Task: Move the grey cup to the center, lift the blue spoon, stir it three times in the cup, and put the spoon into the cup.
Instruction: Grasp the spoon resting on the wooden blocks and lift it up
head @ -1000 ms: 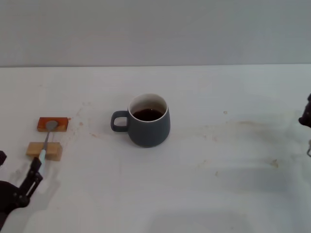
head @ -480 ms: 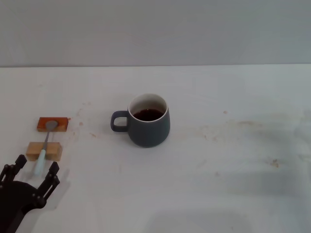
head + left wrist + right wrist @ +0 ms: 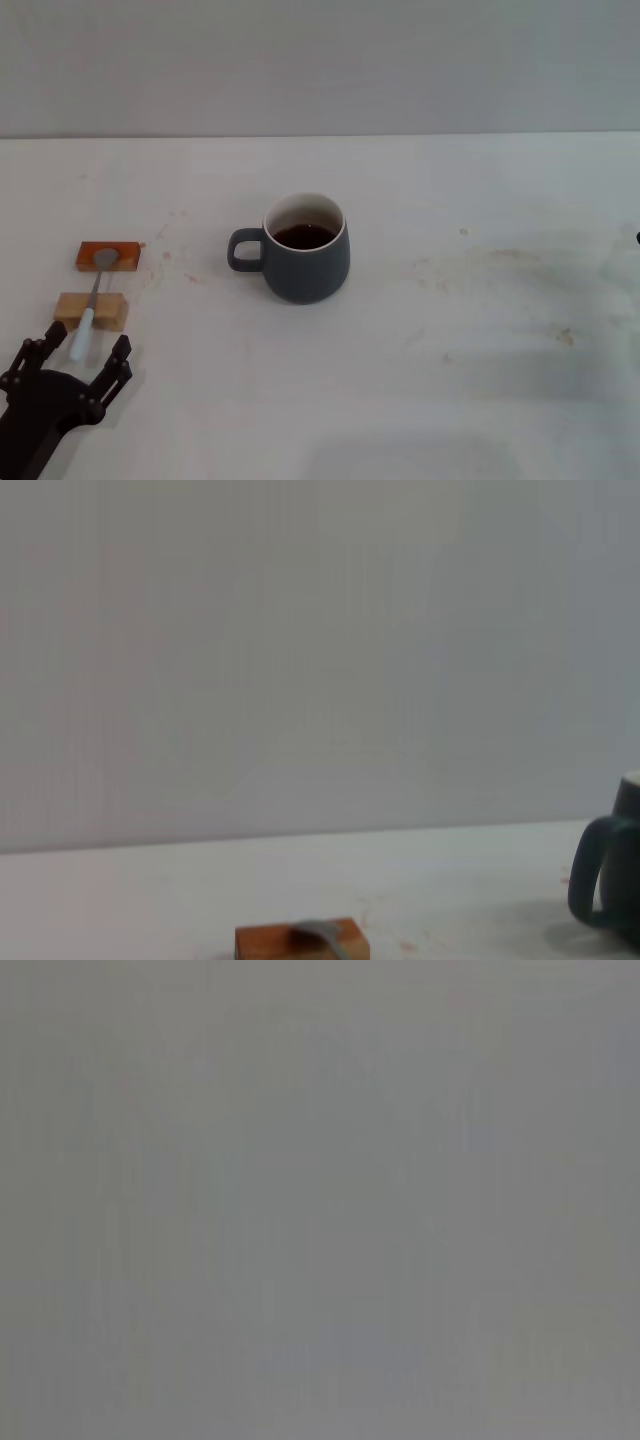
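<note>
Resting spot of the grey cup (image 3: 305, 250): middle of the white surface (image 3: 480, 330), handle to the left, dark liquid inside.
Blue spoon (image 3: 92, 302): far left, bowl on the orange block (image 3: 108, 256), handle across the tan block (image 3: 91, 311).
Left gripper (image 3: 80, 354): near-left corner, fingers spread, either side of the handle tip.
Writing: none legible.
Surface: white, faint brown stains.
Room: plain grey wall (image 3: 320, 65).
Right gripper: out of view.
</note>
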Robot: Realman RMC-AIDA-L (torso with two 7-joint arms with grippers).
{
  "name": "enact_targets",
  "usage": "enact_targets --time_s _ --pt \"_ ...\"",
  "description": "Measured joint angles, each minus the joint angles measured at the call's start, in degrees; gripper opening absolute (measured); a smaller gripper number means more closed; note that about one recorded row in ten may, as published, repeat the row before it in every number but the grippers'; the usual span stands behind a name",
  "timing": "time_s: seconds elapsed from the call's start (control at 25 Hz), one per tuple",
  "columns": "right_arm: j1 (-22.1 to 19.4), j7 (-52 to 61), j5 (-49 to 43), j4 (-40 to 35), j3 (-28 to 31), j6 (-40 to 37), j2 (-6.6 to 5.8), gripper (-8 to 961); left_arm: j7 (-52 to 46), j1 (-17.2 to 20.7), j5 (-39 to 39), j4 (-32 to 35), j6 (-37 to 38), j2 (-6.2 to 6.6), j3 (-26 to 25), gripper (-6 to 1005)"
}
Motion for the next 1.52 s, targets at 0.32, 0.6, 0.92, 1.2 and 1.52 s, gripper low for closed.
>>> enact_targets --time_s 0.32,0.6,0.92,1.2,1.52 --pt "0.2 0.0 0.0 -0.2 0.0 0.0 0.00 -1 0.2 -0.3 -0.2 0.0 -1.1 0.00 -0.2 814" --pt "0.4 0.0 0.0 -0.3 0.0 0.0 -0.04 -1 0.5 -0.7 -1.1 0.0 -1.4 -0.06 -0.2 815" --pt "0.5 0.0 -0.2 -0.4 0.0 0.0 -0.09 -1 0.2 -1.0 -2.4 0.0 -2.3 -0.04 -0.2 747" --pt "0.8 0.0 -0.2 -0.6 0.0 0.0 -0.09 -1 0.1 -1.1 -2.4 0.0 -2.8 -0.10 0.2 580" --pt "0.9 0.0 -0.3 -0.6 0.0 0.0 -0.09 -2 0.1 -0.8 -2.4 -0.8 -2.7 -0.04 0.4 519"
